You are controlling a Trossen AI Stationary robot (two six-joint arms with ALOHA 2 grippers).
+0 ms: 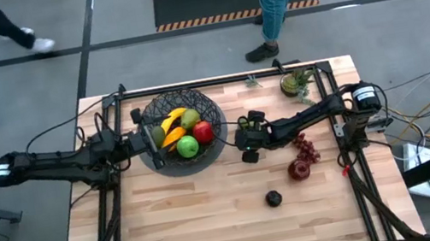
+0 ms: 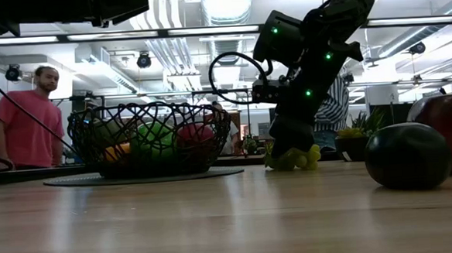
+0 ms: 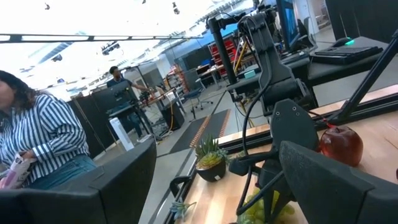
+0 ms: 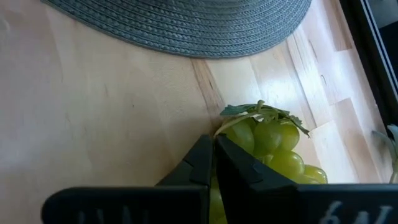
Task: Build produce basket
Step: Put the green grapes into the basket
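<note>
Right gripper [image 4: 214, 163] clenched on green grapes [image 4: 273, 146] by the stem — a thin hold, may drop short of basket [image 1: 178, 132].

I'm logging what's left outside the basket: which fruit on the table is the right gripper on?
The green grapes. The right gripper is on this bunch beside the basket; the dark red grapes, red apple and black fruit lie untouched.

Basket [image 1: 178, 131] on mat [image 1: 172, 164], grapes [image 4: 273, 152] on table [image 1: 214, 224] right of it
</note>
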